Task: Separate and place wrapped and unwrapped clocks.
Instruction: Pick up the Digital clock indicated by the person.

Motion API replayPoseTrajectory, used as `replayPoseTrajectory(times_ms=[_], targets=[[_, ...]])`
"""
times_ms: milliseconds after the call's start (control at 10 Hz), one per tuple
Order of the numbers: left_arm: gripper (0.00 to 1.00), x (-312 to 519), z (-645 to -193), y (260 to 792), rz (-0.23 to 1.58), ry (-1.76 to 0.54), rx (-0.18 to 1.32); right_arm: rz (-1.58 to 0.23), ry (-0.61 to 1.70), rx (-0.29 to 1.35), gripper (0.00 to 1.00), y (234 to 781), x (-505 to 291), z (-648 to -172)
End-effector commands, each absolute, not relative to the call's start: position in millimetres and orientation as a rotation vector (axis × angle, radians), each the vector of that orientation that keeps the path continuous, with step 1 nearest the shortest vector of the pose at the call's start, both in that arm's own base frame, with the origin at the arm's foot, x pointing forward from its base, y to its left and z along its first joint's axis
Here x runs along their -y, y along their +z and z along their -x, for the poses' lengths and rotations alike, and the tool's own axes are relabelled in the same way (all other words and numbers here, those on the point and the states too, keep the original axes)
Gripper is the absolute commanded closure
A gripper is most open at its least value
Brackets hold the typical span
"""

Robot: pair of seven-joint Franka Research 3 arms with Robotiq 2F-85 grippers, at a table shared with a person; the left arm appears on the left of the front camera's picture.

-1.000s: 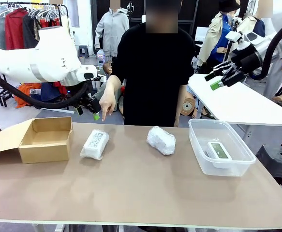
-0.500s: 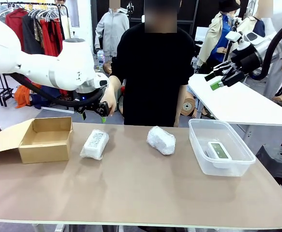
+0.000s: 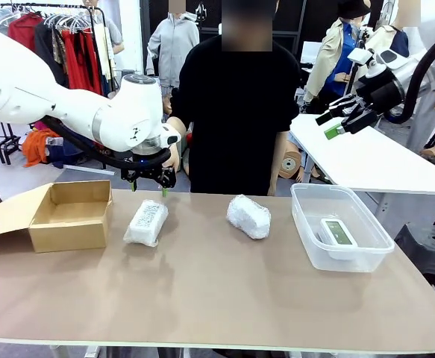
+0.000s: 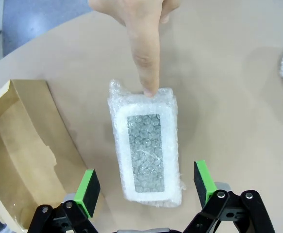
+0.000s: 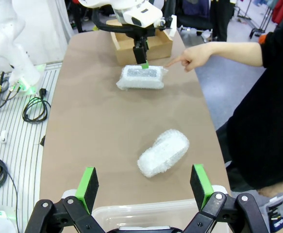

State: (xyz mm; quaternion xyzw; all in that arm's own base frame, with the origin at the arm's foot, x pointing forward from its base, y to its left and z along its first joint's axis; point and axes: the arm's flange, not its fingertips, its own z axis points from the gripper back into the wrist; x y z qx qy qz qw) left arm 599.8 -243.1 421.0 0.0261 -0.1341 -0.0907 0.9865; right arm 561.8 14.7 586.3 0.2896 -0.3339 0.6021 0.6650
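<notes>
step: pick up flat wrapped bundle (image 4: 146, 150), on table (image 3: 217, 298) beside cardboard box (image 3: 68, 224), person's finger (image 4: 148, 58) at its far end | left end effector (image 4: 145, 182): apart, above it | advice: descend centred, clamp long sides gently

Finger (image 4: 147, 58) touches flat wrapped bundle (image 4: 147, 151) beside cardboard box (image 4: 22, 145).

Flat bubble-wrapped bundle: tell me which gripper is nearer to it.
Left. The left gripper hovers open directly over the flat bundle. The right gripper is raised well above the table, far to the right, over the clear tub.
</notes>
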Motion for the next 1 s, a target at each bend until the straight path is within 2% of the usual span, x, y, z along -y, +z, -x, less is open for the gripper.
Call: replayPoseTrajectory(times_ms=[0, 500, 700, 900], targets=[[0.0, 243, -598, 422, -0.049, -0.186, 0.264, -0.648, 1.365, 0.751, 0.0, 587, -14, -561], [0.0, 245, -599, 420, -0.051, -0.184, 0.267, -0.648, 1.365, 0.751, 0.0, 587, -14, -561], [0.0, 240, -607, 405, -0.109, -0.143, 0.276, -0.648, 1.365, 0.751, 0.0, 587, -14, -561], [0.0, 238, -608, 395, -0.085, -0.141, 0.241, -0.648, 1.365, 0.751, 0.0, 587, -14, -561]])
